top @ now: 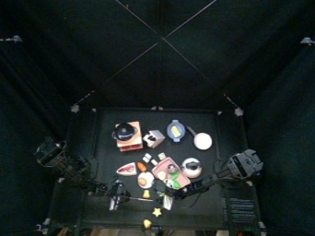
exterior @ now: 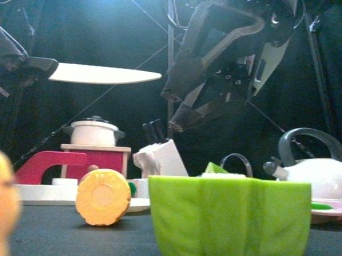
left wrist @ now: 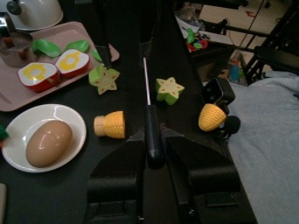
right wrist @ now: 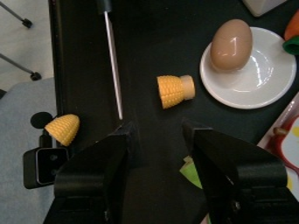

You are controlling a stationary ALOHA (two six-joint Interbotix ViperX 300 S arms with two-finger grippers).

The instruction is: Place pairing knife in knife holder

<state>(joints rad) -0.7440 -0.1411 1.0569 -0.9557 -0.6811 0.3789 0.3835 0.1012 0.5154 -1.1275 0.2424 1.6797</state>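
Observation:
My left gripper (left wrist: 152,163) is shut on the paring knife (left wrist: 149,105), which shows edge-on with its thin blade pointing away from the jaws. In the front view the knife's white blade (exterior: 104,73) is held level, high at the left, pointing right from the left gripper (exterior: 30,70). The knife holder (exterior: 162,157) is a white block with dark handles sticking up, standing below and to the right of the blade; it also shows in the top view (top: 154,138). My right gripper (right wrist: 158,144) is open and empty, hanging near the pink tray.
A white plate with an egg (left wrist: 47,140), corn pieces (left wrist: 108,123) (left wrist: 211,116), star fruits (left wrist: 170,88) and a pink tray (left wrist: 73,83) lie below the left gripper. A white pot on a red and wood block (exterior: 91,140), a kettle (exterior: 314,165) and a green star fruit piece stand nearby.

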